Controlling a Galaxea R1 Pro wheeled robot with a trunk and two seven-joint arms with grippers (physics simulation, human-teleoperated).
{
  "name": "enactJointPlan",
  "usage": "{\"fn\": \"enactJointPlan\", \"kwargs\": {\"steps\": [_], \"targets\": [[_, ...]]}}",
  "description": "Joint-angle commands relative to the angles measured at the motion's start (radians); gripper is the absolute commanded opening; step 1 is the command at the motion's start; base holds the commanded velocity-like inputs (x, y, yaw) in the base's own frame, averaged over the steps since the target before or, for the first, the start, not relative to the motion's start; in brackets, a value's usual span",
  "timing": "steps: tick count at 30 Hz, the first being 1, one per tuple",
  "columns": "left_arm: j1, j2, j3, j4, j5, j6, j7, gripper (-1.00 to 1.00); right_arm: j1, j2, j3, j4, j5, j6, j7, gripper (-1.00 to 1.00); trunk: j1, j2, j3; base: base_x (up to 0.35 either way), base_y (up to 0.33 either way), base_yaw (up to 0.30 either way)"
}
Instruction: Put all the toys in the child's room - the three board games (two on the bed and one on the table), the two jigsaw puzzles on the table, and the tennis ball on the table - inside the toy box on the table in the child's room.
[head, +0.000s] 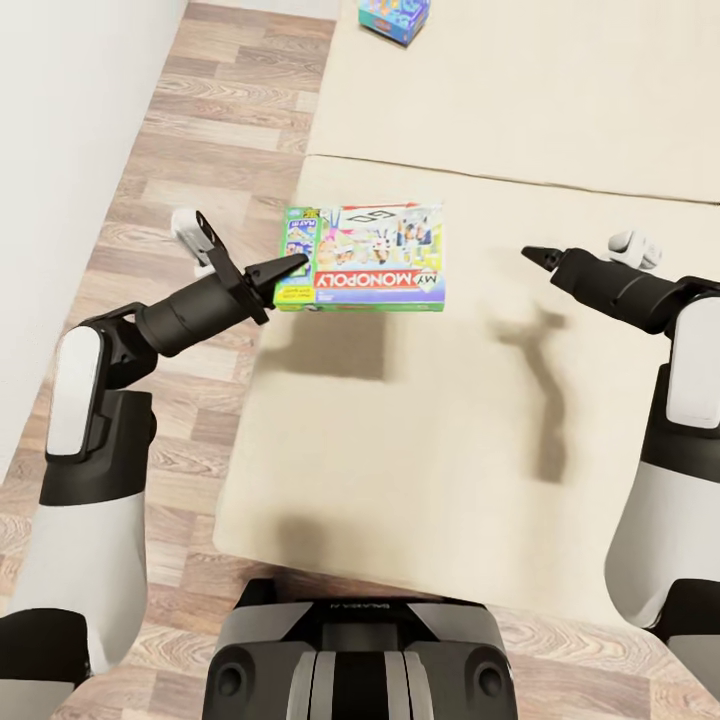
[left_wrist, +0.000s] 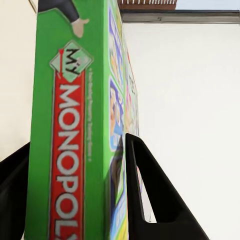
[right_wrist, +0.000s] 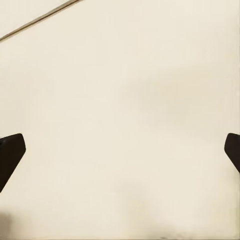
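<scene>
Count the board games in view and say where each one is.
2. The MY MONOPOLY box is held above the bed, its edge clamped in the left end effector. A light-blue box lies on the bed's far section, cut off by the frame's top. Others may be out of frame.

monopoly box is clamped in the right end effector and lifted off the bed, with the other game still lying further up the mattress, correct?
Not quite: the left end effector is the one clamped on the Monopoly box, as the head and left wrist views show. The right end effector holds nothing. The box is lifted above the bed, and the other game lies further up it.
</scene>
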Motion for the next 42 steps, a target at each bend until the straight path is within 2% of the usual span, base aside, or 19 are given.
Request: {"fn": "enactJointPlan", "kwargs": {"steps": [1, 7, 10, 11, 16, 22, 25, 32, 35, 42], "targets": [[0.005, 0.001, -0.006, -0.001, 0.012, 0.004, 0.016, -1.00, 0.006, -0.002, -0.002, -0.001, -0.008, 0.004, -0.006, 1.00, 0.000, 0.000, 0.001, 0.000, 0.000, 0.000], [0.032, 0.007, -0.021, -0.003, 0.019, 0.005, 0.025, -1.00, 0.030, -0.016, -0.007, -0.001, -0.008, 0.004, -0.006, 1.00, 0.000, 0.000, 0.011, 0.000, 0.000, 0.000], [0.065, 0.024, -0.026, -0.004, 0.021, 0.005, 0.025, -1.00, 0.058, -0.039, -0.010, -0.001, -0.008, 0.004, -0.006, 1.00, 0.000, 0.000, 0.016, 0.000, 0.000, 0.000], [0.065, 0.024, -0.026, -0.004, 0.021, 0.005, 0.025, -1.00, 0.058, -0.039, -0.010, -0.001, -0.008, 0.004, -0.006, 1.00, 0.000, 0.000, 0.017, 0.000, 0.000, 0.000], [0.100, 0.060, -0.032, -0.005, 0.023, 0.005, 0.020, -1.00, 0.101, -0.064, -0.016, -0.001, -0.009, 0.004, -0.005, 1.00, 0.000, 0.000, 0.026, 0.000, 0.000, 0.000], [0.110, 0.069, -0.043, -0.006, 0.024, 0.005, -0.003, -1.00, 0.124, -0.073, -0.018, -0.001, -0.010, 0.004, 0.000, 1.00, 0.000, 0.000, 0.035, 0.000, 0.000, 0.000], [0.112, 0.071, -0.054, -0.006, 0.024, 0.005, -0.018, -1.00, 0.138, -0.076, -0.020, -0.001, -0.010, 0.004, 0.020, 1.00, 0.000, 0.000, 0.040, 0.000, 0.000, 0.000], [0.118, 0.081, -0.072, -0.006, 0.025, 0.005, -0.050, -1.00, 0.176, -0.088, -0.044, -0.001, -0.010, 0.004, 0.146, 1.00, 0.000, 0.000, 0.051, 0.000, 0.000, 0.000], [0.120, 0.083, -0.073, -0.006, 0.025, 0.005, -0.058, -1.00, 0.185, -0.090, -0.051, -0.001, -0.010, 0.004, 0.174, 1.00, 0.000, 0.000, 0.056, 0.000, 0.000, 0.000], [0.123, 0.086, -0.073, -0.006, 0.025, 0.005, -0.088, -1.00, 0.199, -0.097, -0.057, -0.001, -0.010, 0.004, 0.215, 1.00, -0.027, 0.049, 0.090, 0.000, 0.000, 0.000]]}}
